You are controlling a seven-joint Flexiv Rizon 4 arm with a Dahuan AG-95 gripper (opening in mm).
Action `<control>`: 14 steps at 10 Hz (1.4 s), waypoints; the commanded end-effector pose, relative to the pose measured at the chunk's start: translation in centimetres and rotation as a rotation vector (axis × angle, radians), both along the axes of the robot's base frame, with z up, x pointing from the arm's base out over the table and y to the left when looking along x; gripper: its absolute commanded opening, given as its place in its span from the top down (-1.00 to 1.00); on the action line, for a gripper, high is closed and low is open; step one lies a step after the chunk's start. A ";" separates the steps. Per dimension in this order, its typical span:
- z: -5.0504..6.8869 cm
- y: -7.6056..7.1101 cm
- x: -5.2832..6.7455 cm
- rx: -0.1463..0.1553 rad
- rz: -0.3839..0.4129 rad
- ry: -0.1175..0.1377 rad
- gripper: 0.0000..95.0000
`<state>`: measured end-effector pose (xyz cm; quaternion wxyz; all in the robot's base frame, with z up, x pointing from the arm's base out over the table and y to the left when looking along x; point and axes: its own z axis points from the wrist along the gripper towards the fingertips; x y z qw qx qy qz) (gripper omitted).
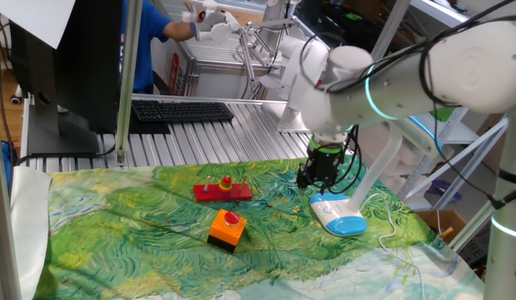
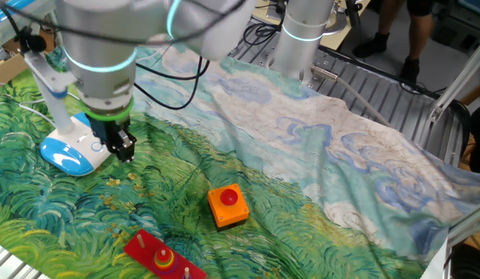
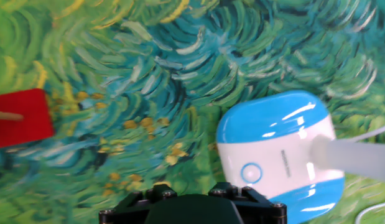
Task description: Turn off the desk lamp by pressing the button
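The desk lamp [image 1: 338,218] sits at the lower right of one fixed view, on a green painted cloth [image 1: 141,225] that covers the desk [image 1: 199,133]. Its flat white base has a light blue rim. In the hand view, the button [image 3: 250,172] is a small round ring on the white part, near the bottom middle of the frame. The gripper [image 1: 314,177] hangs well above the cloth, right beside the base. Its fingers are about half open. An orange box [image 1: 227,227] with a red knob sits left of the lamp. A red toy board [image 1: 222,191] lies further up.
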<state>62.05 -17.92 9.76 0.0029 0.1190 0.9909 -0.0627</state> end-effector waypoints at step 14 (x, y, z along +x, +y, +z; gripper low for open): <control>4.1 1.8 -1.1 0.064 -0.328 0.080 1.00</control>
